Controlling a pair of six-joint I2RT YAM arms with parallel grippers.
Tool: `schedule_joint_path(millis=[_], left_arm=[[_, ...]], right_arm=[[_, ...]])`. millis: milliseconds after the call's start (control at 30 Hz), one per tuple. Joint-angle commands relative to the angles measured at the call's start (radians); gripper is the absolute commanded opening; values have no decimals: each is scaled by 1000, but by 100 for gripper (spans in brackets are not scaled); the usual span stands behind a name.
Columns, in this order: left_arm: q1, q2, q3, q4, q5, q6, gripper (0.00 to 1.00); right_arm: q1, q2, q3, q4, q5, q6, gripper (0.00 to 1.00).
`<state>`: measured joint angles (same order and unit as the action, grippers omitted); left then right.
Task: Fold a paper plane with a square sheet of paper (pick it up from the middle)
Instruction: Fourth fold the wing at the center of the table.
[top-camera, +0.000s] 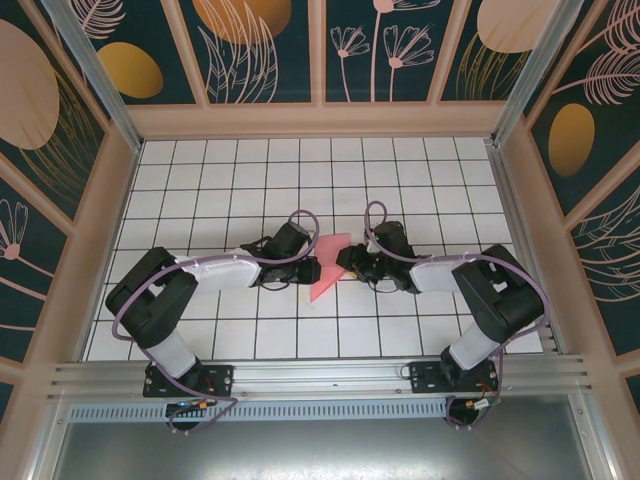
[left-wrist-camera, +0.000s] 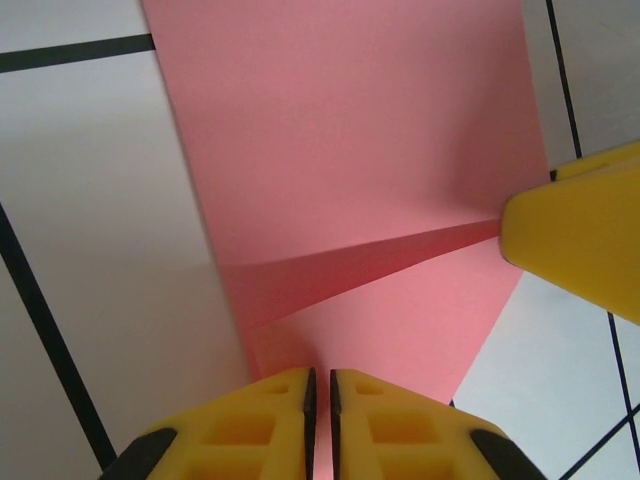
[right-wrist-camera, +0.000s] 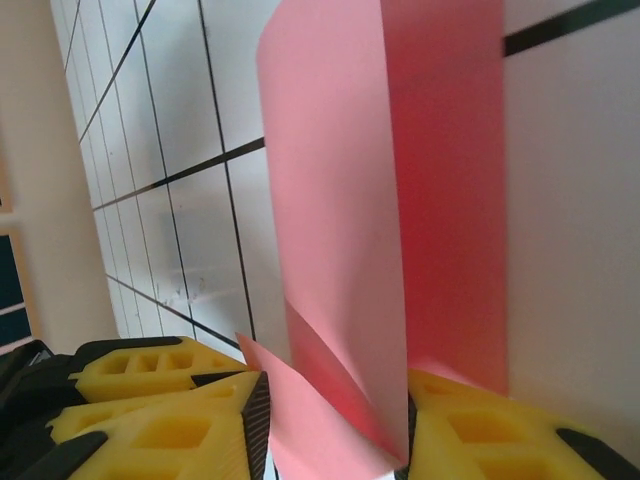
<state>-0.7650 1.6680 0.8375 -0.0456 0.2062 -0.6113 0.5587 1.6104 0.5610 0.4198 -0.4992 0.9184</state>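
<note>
Currently:

- Table (top-camera: 200, 330): white tiled grid. It is smooth, so a loose sheet would probably slide on it rather than stay put for creasing.
- Square sheet of paper (top-camera: 325, 278): salmon-pink, mid-table between the two grippers. It is partly lifted, with one soft ridge running across it and no plane shape yet. Risk: the ridge sets off-line if the two ends are pulled unevenly, and thin paper may tear or crumple under tension.
- Right gripper (right-wrist-camera: 335, 420): jaws partway apart with a raised flap standing between them, touching both pads. This looks like a loose clamp. Risk: the flap slips out, or buckles if squeezed before its edges align.
- Left gripper (left-wrist-camera: 320, 385): jaws drawn to a hairline slit at the sheet's near corner, apparently nipping it. Risk: so little paper is held that a small tug from the other side could free the corner.
</note>
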Motion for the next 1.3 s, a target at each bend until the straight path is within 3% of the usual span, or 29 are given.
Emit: schedule_joint_path(millis=[0,100,233,500,667,767,1000,1267], left_arm=[[0,-67,-16,9,20,-12,22],[-15,-131,-39,12,-2,-32,28],[-89,-177,-59,-5,-121,-67,35],[-229,-103,-19,-42,-343,-177,42],[-247,-77,6,-72,-406,-183,47],[-248,-77,2,-72,-409,-167,51],[-266,-71,12,-90,-429,-150,54],[-285,-75,1,-105,-468,-147,55]], right_arm=[[7,19,35,28,-20,-24,35],[4,31,45,18,-34,-43,33],[-3,37,63,-7,-53,-85,34],[-56,96,139,-72,-107,-165,36],[-82,148,190,-102,-136,-202,34],[-86,169,210,-105,-148,-208,26],[-86,149,175,-37,-127,-96,7],[-43,40,54,74,-11,100,3]])
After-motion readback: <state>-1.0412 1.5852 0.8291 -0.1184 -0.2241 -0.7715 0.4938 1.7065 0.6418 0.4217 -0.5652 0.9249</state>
